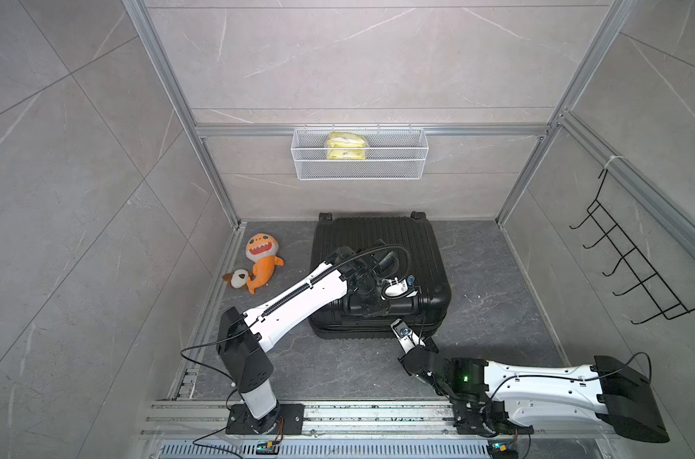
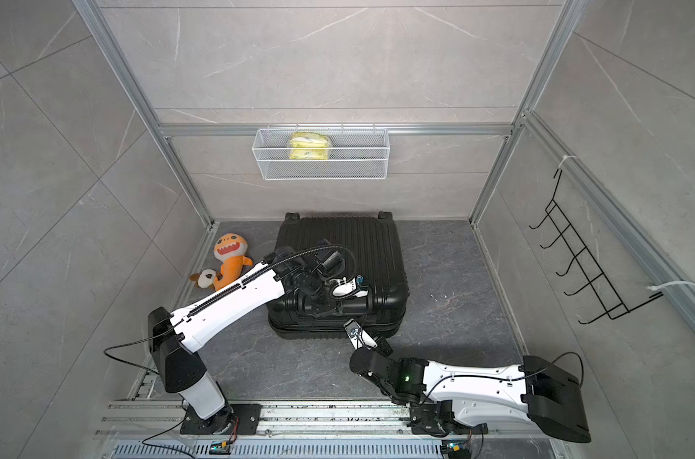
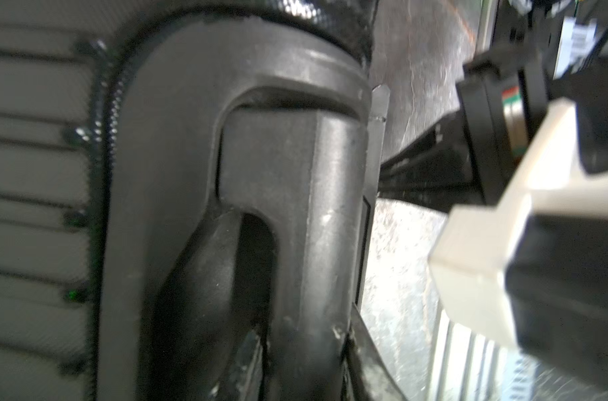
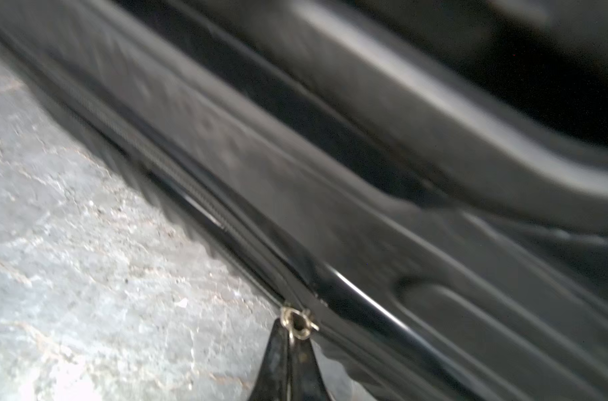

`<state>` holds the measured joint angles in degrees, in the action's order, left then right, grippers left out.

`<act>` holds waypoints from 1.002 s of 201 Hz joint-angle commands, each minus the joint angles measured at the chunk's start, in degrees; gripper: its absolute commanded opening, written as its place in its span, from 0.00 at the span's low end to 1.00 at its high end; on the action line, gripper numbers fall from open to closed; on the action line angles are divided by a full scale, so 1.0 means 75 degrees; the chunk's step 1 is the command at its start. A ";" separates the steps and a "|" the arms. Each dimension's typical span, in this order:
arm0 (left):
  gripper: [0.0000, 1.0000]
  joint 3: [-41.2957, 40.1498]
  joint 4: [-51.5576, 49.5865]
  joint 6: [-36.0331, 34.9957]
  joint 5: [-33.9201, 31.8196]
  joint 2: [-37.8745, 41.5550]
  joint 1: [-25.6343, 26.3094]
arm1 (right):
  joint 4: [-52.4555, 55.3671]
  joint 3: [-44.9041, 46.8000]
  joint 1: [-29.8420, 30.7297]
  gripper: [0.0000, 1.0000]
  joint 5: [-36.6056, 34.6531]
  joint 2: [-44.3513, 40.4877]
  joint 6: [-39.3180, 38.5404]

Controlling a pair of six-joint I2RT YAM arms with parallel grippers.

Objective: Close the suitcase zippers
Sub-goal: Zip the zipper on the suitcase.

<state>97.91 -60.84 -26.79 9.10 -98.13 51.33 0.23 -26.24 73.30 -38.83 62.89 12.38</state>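
The black ribbed suitcase (image 1: 377, 246) (image 2: 346, 238) lies flat on the grey floor in both top views. My left arm reaches over its lid. The left gripper (image 1: 373, 309) (image 3: 302, 347) points down at the near side, its fingers shut on the suitcase's grey handle bar (image 3: 330, 208). The right gripper (image 1: 395, 324) (image 2: 348, 322) (image 4: 290, 338) is at the near side wall, shut on a zipper pull whose small metal ring (image 4: 297, 321) shows at the fingertips. The zipper track (image 4: 191, 205) runs along the seam away from the pull.
An orange shark plush (image 1: 260, 258) and a small brown dog plush (image 1: 238, 279) lie left of the case. A white wire basket (image 1: 360, 171) holding a yellow packet hangs on the back wall. A black hook rack (image 1: 632, 262) is on the right wall.
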 commanded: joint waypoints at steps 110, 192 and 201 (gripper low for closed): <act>0.00 0.2859 0.4365 0.5886 -0.0639 -0.2129 -0.0421 | -0.1256 -0.0520 0.0469 0.00 0.2412 0.0556 -0.0668; 0.00 0.3947 0.4376 0.8606 -0.2744 -0.3087 -0.0359 | -0.1511 -0.0486 0.0622 0.00 0.3166 0.0730 -0.0584; 0.00 0.3998 0.4384 0.8818 -0.2740 -0.3128 -0.0352 | -0.1585 -0.0463 0.0622 0.00 0.3300 0.0730 -0.0621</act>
<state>123.22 -46.57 27.31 -0.99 -121.27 51.79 -6.87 -28.08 74.65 -28.99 68.38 8.95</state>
